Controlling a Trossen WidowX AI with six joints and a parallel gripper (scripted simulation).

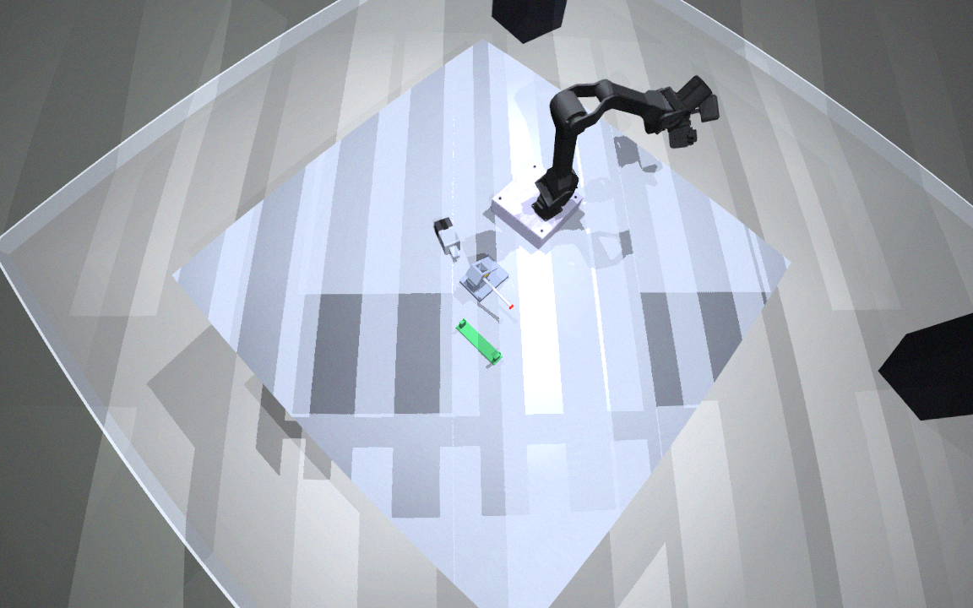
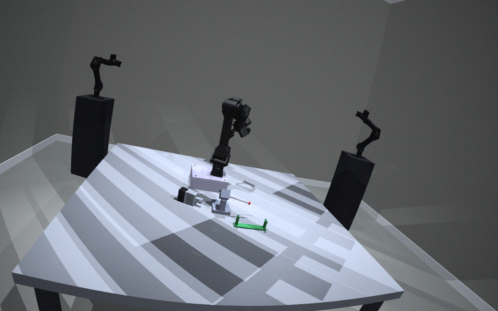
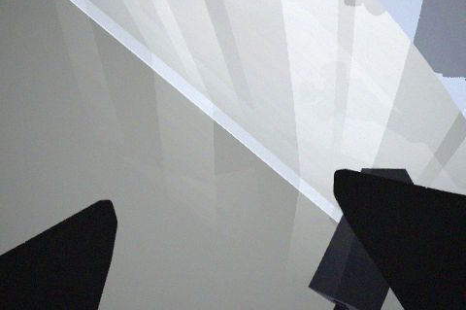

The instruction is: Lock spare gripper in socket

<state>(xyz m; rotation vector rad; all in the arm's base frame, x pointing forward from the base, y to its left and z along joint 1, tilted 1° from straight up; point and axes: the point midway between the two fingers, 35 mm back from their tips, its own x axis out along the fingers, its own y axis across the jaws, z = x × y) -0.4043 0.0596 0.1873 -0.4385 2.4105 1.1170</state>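
Note:
The grey mount (image 1: 475, 276) (image 2: 224, 195) stands on its base plate in front of the arm. The white lock pin (image 1: 498, 293) (image 2: 238, 199) sticks out sideways from its socket, with its red end outward. The spare gripper (image 1: 448, 239) (image 2: 189, 198), grey-white with a dark end, lies on the table beside the mount, apart from it. My gripper (image 3: 226, 198) is open and empty, its two black fingers wide apart in the wrist view. It is raised high, beyond the arm's base and far from the mount, pin and spare gripper.
A green holder (image 1: 479, 343) (image 2: 250, 226) with two upright ends lies in front of the mount. The arm's pale base block (image 1: 514, 209) (image 2: 207, 184) stands behind the mount. Dark pedestals (image 2: 90, 135) (image 2: 349, 189) carrying other arms stand off the table.

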